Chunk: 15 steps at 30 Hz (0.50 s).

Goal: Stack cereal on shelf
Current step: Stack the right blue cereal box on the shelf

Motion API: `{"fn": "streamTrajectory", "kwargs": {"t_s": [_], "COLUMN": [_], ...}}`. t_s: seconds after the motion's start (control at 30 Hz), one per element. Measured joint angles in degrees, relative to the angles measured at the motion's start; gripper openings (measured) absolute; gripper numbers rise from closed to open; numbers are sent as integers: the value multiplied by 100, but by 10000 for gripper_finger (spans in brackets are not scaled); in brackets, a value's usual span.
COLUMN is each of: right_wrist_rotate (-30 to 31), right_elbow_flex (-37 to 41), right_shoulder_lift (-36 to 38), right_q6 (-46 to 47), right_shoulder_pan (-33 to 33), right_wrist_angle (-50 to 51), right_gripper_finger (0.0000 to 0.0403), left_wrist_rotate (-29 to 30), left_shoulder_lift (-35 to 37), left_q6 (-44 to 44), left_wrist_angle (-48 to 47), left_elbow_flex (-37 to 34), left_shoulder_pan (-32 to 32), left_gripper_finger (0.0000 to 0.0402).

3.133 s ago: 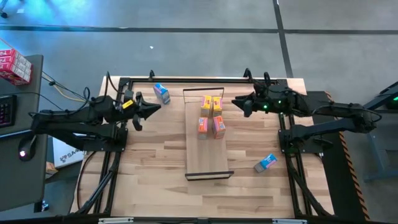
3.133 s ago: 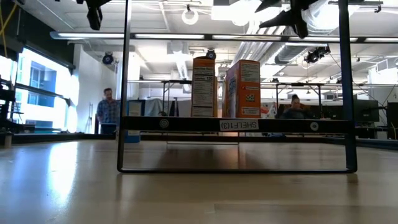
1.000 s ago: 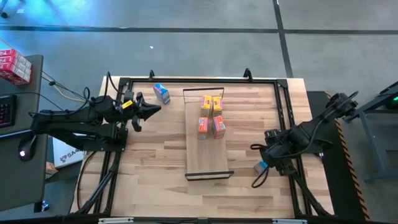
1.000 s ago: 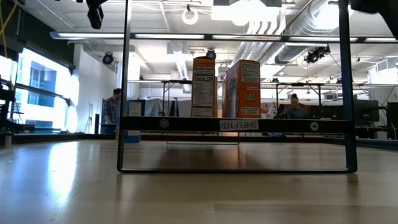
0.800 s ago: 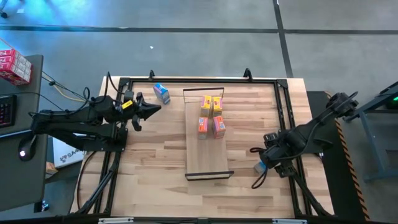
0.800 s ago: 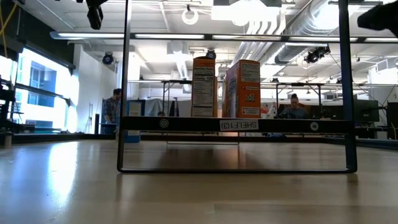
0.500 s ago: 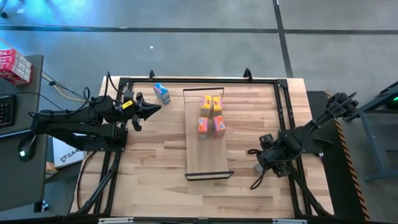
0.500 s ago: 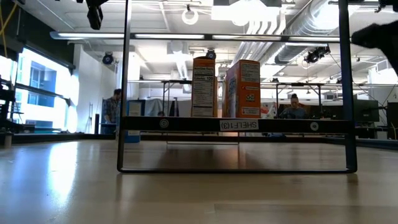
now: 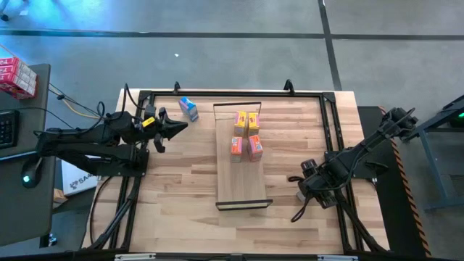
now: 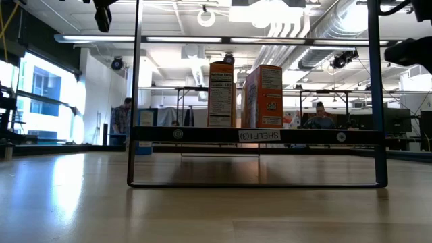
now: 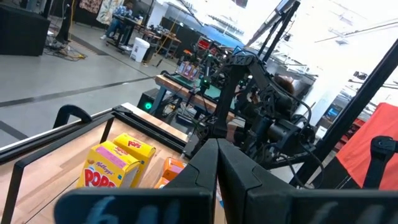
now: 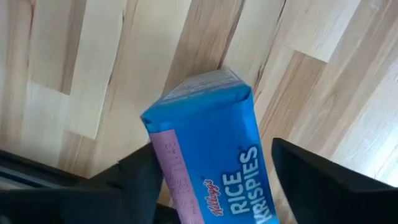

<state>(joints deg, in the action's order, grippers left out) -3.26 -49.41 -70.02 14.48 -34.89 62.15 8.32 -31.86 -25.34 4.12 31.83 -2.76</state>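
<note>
High view: the right gripper (image 9: 303,190) is low over the table's (image 9: 181,210) right side, just beside the shelf's (image 9: 241,185) near end, directly above a blue box (image 9: 299,196) that shows only as a sliver under it. Right wrist view looks straight down on that blue box (image 12: 208,155), standing upright on the planks, with one dark finger (image 12: 140,177) on either side of it; the jaws stand apart and straddle the box, and whether the pads touch it cannot be told. The shelf runs lengthwise down the table's middle, and four boxes stand upright toward its far half: two yellow boxes (image 9: 246,122) side by side, and two orange boxes (image 9: 246,147) just nearer. A second blue box (image 9: 188,109) stands on the table near the far left corner, apart from the shelf. The left gripper (image 9: 177,125) hangs beside that box, off the shelf's left, its jaws together, as the left wrist view (image 11: 217,171) confirms.
</note>
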Motion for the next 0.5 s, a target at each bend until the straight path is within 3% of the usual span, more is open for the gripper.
{"fn": "streamTrajectory", "kwargs": {"t_s": [0.33, 0.5], "right_wrist_rotate": [-177, -189], "right_elbow_flex": [-74, -827], "right_shoulder_lift": [-2, -4], "right_q6": [154, 271], "right_shoulder_pan": [2, 121], "right_wrist_angle": [-5, 125], "right_gripper_finger": [142, 113], "left_wrist_rotate": [0, -2], "left_shoulder_lift": [0, 0], "left_q6": [2, 5], "left_wrist_angle": [0, 0], "left_elbow_flex": [0, 0], "left_shoulder_pan": [1, 0], "left_gripper_finger": [0, 0]}}
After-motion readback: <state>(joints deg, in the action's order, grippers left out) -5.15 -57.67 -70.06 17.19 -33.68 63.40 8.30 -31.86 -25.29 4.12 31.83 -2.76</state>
